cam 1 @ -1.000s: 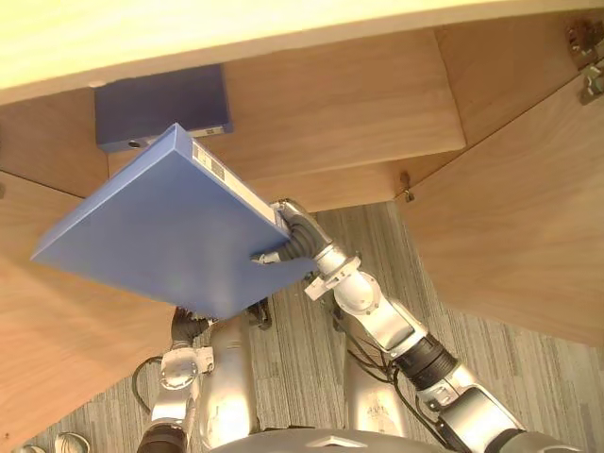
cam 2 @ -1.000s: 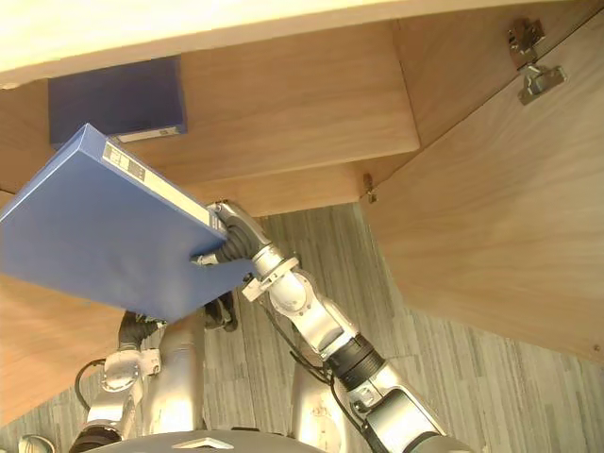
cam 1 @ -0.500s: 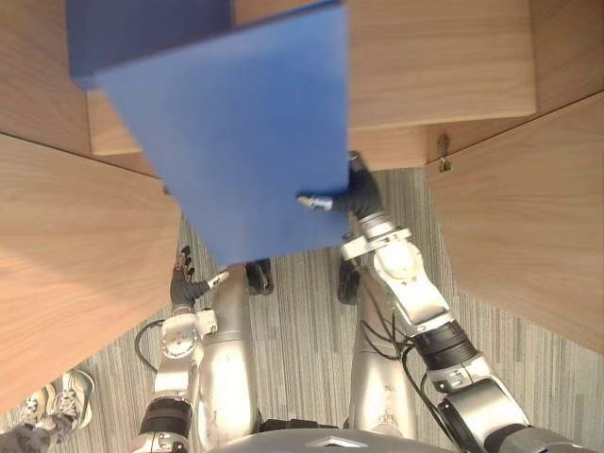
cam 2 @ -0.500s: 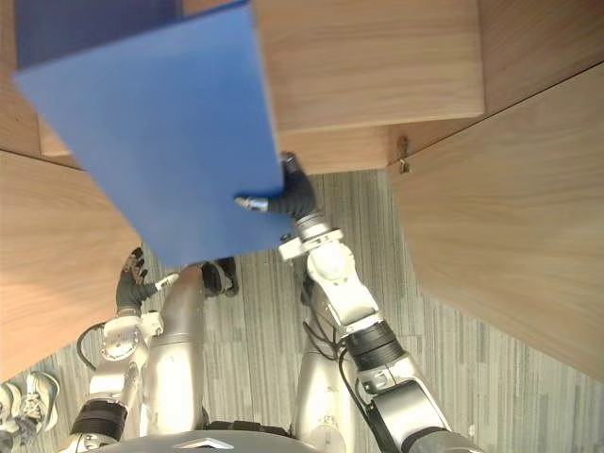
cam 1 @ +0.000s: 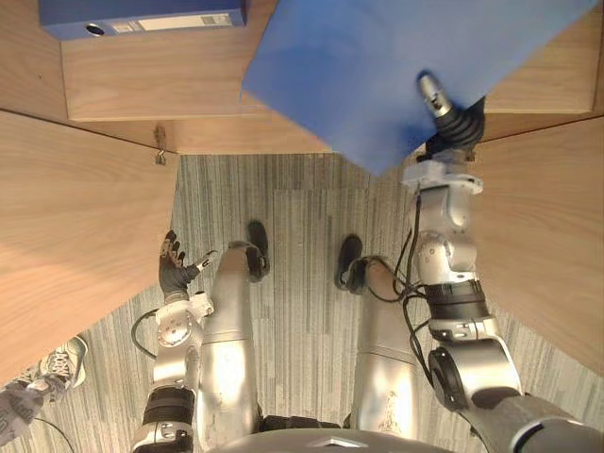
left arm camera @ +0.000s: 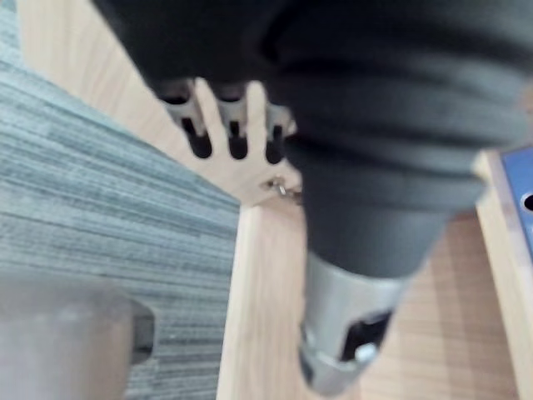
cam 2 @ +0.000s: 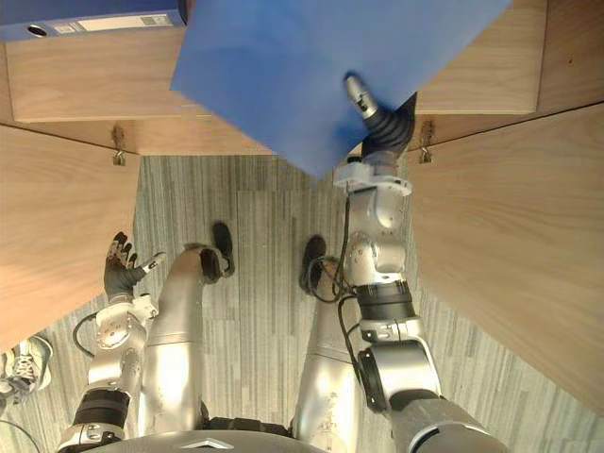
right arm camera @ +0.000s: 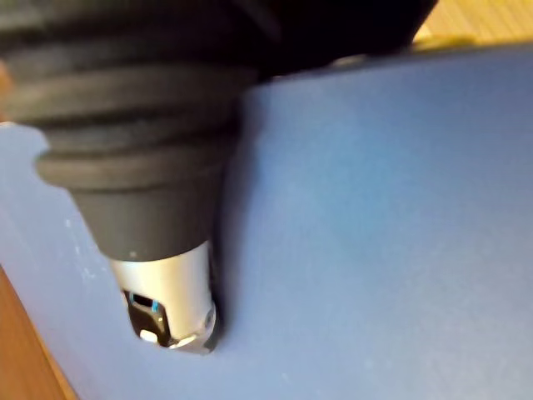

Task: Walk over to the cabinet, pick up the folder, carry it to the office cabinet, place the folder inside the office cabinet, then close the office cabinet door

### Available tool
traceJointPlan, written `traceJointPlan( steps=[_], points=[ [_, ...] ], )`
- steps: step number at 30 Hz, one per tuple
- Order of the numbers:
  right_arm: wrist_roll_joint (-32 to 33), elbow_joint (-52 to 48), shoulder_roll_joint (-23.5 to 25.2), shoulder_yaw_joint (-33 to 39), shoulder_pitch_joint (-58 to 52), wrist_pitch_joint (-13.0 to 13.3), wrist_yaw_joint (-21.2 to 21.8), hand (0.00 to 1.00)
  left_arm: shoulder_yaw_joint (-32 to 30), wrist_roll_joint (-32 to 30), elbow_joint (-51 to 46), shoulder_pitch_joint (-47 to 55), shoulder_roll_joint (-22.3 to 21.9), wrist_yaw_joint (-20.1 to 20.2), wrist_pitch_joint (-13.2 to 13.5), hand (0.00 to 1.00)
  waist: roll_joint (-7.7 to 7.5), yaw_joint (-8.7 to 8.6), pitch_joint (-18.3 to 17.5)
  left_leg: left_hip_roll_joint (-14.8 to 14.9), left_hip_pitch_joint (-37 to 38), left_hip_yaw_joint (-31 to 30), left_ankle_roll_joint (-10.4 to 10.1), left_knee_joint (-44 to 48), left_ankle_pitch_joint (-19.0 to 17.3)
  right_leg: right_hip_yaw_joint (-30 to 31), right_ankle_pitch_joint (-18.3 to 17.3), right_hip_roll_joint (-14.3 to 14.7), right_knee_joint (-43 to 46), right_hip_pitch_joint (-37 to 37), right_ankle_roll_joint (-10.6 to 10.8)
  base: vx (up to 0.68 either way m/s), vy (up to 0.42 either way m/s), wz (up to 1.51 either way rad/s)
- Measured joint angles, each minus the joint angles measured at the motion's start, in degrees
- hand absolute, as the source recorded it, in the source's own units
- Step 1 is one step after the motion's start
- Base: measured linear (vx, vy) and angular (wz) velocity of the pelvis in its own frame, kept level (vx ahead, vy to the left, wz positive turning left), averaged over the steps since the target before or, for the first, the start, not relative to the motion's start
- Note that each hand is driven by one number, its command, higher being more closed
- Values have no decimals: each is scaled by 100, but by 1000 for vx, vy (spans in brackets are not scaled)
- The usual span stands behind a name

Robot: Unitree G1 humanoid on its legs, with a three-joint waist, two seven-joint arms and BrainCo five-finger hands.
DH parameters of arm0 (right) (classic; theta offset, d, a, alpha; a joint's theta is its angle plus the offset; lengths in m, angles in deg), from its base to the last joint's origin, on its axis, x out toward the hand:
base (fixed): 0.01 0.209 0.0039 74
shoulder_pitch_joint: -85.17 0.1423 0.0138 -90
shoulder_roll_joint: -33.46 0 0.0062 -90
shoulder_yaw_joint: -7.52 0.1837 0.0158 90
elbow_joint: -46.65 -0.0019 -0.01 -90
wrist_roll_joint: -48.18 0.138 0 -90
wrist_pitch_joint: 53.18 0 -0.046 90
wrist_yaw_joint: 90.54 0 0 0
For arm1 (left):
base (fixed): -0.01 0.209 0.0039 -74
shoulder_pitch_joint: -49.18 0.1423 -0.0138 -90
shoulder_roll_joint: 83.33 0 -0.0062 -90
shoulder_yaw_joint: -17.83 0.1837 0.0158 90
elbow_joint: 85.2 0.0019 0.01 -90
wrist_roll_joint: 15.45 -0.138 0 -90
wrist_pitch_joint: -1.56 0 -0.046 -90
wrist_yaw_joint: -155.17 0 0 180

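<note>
Blue folder (cam 1: 377,66), cropped above, pinched by right hand (cam 1: 451,121).

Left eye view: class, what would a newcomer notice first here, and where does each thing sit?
The big blue folder sits tilted at top centre, in front of the open wooden cabinet, pinched at its lower corner by the right robot hand. A second blue folder lies on the shelf at upper left. The left robot hand hangs open at lower left, over the grey carpet.

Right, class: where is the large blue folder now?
Eye views, upper right: the large blue folder is pinched at its near corner by the right hand, right of a second blue folder on the wooden shelf.
</note>
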Motion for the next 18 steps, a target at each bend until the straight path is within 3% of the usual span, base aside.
traceJointPlan(
  steps=[10,18],
  points=[
    [1373,891,93,64,1559,151,-441,100,-33,184,-1,-34,-139,-218,7,0,-30,16,17,-121,-308,-265,-120,-247,251,-275,-10,-80,-42,-204,-26,-16,-76,13],
    [1857,1309,90,304,2252,288,-721,100,-9,190,-5,-35,-184,-291,17,0,-49,21,27,-196,-444,-418,-230,-431,403,-437,-46,-118,-76,-288,-107,-18,-52,11]
  ],
)
